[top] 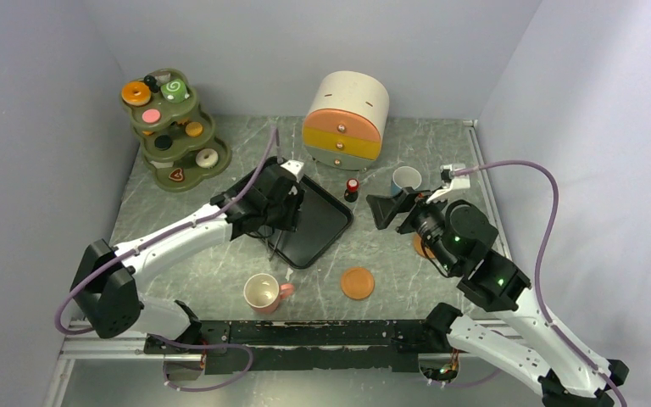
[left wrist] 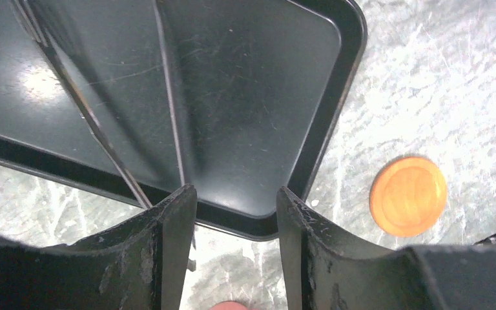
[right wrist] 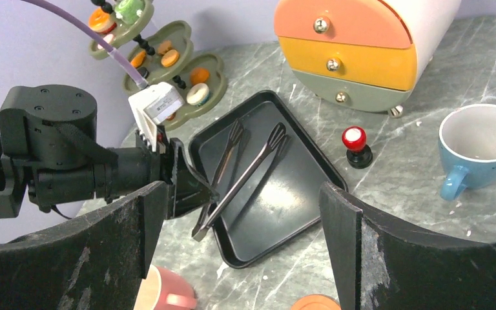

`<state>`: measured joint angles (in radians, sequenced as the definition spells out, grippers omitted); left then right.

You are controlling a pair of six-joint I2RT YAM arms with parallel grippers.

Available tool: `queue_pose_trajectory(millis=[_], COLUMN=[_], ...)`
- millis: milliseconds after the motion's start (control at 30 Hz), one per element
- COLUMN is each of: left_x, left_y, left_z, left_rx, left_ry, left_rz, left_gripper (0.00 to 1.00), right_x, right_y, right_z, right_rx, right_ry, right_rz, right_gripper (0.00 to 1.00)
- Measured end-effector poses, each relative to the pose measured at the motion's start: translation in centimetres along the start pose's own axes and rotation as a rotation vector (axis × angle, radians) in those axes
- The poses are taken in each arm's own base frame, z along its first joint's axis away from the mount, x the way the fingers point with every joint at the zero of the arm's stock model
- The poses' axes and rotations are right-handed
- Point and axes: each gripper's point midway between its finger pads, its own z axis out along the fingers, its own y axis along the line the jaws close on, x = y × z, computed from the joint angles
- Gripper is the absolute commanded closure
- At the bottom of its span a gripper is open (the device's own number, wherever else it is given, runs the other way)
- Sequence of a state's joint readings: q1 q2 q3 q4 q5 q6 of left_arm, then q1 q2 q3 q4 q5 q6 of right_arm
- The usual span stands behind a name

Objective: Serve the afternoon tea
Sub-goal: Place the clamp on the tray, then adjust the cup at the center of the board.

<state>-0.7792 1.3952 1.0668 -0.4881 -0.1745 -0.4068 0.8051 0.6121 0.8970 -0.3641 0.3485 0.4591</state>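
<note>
Tongs (right wrist: 252, 165) lying in black tray (left wrist: 252, 97); left fingers (left wrist: 174, 226) apart at handle end, nothing pinched yet; centre handle, squeeze square, lift level; right fingers (right wrist: 349, 245) wide apart, empty; pastries (top: 174, 89) wait on stand (top: 195, 178), far-left tabletop corner.

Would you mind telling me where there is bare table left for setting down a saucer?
Bare tabletop lies at the back right, between the drawer chest, blue cup and the rail; also between the tiered stand and the left arm. The middle is crowded: black tray with tongs, left gripper, right gripper, orange saucer, pink cup.
</note>
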Motion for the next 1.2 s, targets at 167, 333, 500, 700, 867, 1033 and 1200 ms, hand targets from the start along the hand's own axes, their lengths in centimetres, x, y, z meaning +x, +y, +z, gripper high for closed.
queue_pose_trajectory(millis=[167,333,500,700,867,1033,1200], left_x=[1.5,2.9,4.9,6.5,6.7,9.1,11.3], left_y=[-0.9,0.0,2.0,4.4,4.7,4.3,3.8], left_z=[0.2,-0.5,-1.9,-3.9,-4.9,-4.1,-3.4], left_rx=[0.003,-0.025,-0.1,-0.159,-0.133,-0.106,-0.074], left_ry=[0.048,0.068,0.098,0.136,0.138,0.227,0.317], left_rz=[0.035,0.014,-0.033,-0.112,-0.153,-0.143,-0.129], left_gripper=[0.53,0.55,0.52,0.54,0.56,0.58,0.59], right_x=[0.3,0.4,0.2,-0.3,-0.3,-0.3,-0.3], right_y=[0.0,0.2,0.3,0.3,0.3,0.3,0.3], right_z=[0.3,0.2,0.0,-0.5,-0.6,-0.7,-0.7], right_rx=[0.001,-0.007,-0.014,-0.023,-0.024,-0.025,-0.024], right_ry=[0.012,0.015,0.009,-0.009,-0.012,-0.013,-0.013], right_rz=[-0.004,-0.003,0.0,0.007,0.015,0.016,0.016], right_gripper=[0.09,0.09,0.09,0.09,0.09,0.09,0.09])
